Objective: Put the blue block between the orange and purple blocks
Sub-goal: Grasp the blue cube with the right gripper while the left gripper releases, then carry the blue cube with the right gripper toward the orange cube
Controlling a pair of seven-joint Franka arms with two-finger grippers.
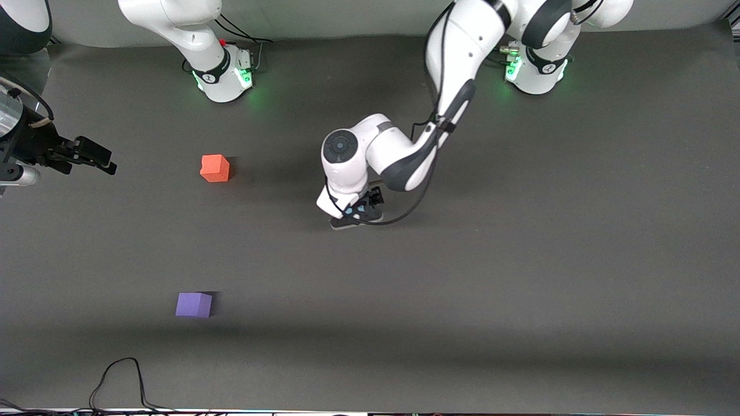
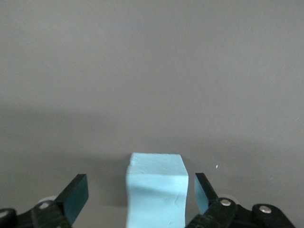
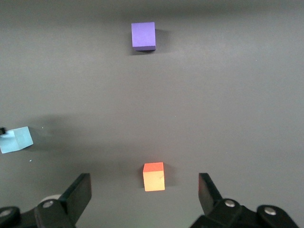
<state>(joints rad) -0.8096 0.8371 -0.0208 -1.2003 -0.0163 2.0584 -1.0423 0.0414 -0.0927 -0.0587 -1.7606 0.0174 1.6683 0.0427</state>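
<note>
Left gripper point(image 1: 356, 215), jaws apart, is above the blue block point(image 2: 156, 190) at table centre, at 3 o'clock from the orange block point(image 1: 215, 168) and purple block point(image 1: 193, 304). Right gripper point(image 3: 142, 197) waits, jaws apart.

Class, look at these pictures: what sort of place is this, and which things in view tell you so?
Most likely a robotics lab. Two white arms are bolted to a table covered in dark grey matting. The only props are a blue block, an orange block and a purple block. Loose cables trail along the table's edge.
</note>
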